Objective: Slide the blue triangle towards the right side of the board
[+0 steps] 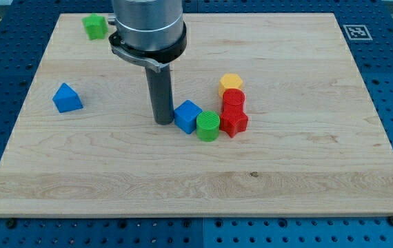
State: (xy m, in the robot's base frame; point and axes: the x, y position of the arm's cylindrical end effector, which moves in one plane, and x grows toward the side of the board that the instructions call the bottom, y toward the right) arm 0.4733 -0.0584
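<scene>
The blue triangle point(67, 98) lies on the wooden board point(196, 179) at the view's left, alone. My tip point(163, 122) rests on the board near the middle, well to the right of the triangle. It stands right beside the left side of a blue cube point(188, 116), touching or nearly touching it. The arm's grey body rises above the rod at the view's top.
A green cylinder point(208, 126) sits against the blue cube's right side. A red star-like block point(234, 122), a red cylinder point(233, 98) and a yellow hexagonal block point(230, 83) cluster just right of it. A green block point(95, 26) lies at the top left.
</scene>
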